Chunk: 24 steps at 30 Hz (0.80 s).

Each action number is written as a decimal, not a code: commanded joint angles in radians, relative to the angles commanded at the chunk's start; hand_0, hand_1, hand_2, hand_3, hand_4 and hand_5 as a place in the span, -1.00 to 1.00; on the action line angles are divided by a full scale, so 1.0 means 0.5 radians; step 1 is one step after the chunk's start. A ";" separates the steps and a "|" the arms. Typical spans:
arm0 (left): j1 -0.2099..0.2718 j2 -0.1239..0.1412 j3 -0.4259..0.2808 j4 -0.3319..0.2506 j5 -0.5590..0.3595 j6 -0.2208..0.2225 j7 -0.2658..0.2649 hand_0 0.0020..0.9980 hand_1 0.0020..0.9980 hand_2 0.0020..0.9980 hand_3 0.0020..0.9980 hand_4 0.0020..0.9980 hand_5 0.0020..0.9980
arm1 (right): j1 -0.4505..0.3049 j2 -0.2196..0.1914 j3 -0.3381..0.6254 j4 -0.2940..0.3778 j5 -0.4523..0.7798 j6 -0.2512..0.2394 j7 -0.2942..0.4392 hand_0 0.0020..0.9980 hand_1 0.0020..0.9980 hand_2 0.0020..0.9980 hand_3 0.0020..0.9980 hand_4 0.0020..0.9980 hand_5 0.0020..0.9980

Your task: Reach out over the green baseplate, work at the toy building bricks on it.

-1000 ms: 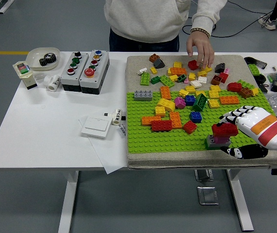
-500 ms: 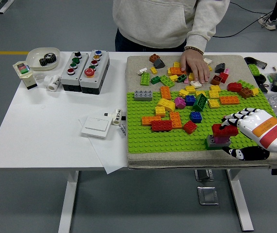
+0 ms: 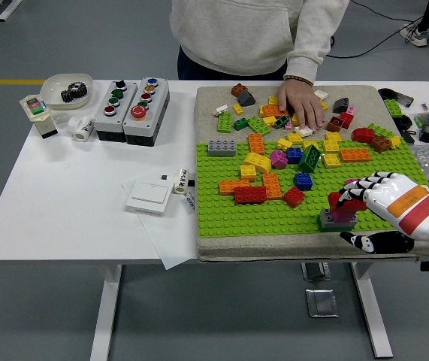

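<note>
On the green studded baseplate point(image 3: 229, 214), the right hand point(image 3: 387, 197) is open beside a red brick point(image 3: 344, 200) above a grey one point(image 3: 333, 220); many bricks lie loose, unassembled.

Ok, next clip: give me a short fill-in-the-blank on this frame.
1. The right hand is open beside a ___ brick above the grey brick.
2. That stack stands on the ___ baseplate.
3. The person's hand rests on bricks at the mat's ___ edge.

Missing words: red; green; far
</note>
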 joint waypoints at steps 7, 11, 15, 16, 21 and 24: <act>0.002 0.001 0.000 -0.001 0.003 0.000 0.000 0.20 0.37 0.29 0.10 0.12 0.23 | 0.001 -0.002 -0.002 -0.007 0.001 0.009 -0.003 0.36 0.35 0.45 0.27 0.53 -0.12; 0.000 0.001 0.003 -0.001 -0.004 0.000 -0.002 0.21 0.37 0.29 0.10 0.12 0.23 | 0.001 -0.002 -0.005 -0.007 0.004 0.011 -0.004 0.36 0.34 0.45 0.27 0.53 -0.12; -0.002 0.001 0.007 -0.002 -0.009 0.000 -0.003 0.20 0.37 0.30 0.10 0.12 0.23 | 0.002 0.000 -0.010 -0.015 0.006 0.015 -0.006 0.36 0.34 0.45 0.26 0.53 -0.12; -0.003 0.001 0.009 -0.002 -0.013 0.001 -0.004 0.20 0.37 0.30 0.10 0.12 0.23 | 0.004 0.001 -0.013 -0.020 0.008 0.018 -0.007 0.36 0.34 0.45 0.26 0.53 -0.12; -0.006 0.000 0.015 -0.003 -0.022 0.002 -0.006 0.20 0.37 0.29 0.10 0.12 0.23 | 0.008 0.005 -0.023 -0.035 0.012 0.022 -0.008 0.36 0.34 0.45 0.26 0.53 -0.13; -0.007 0.000 0.016 -0.003 -0.026 0.002 -0.007 0.20 0.37 0.29 0.10 0.12 0.23 | 0.011 0.005 -0.030 -0.040 0.014 0.026 -0.009 0.36 0.34 0.45 0.26 0.53 -0.13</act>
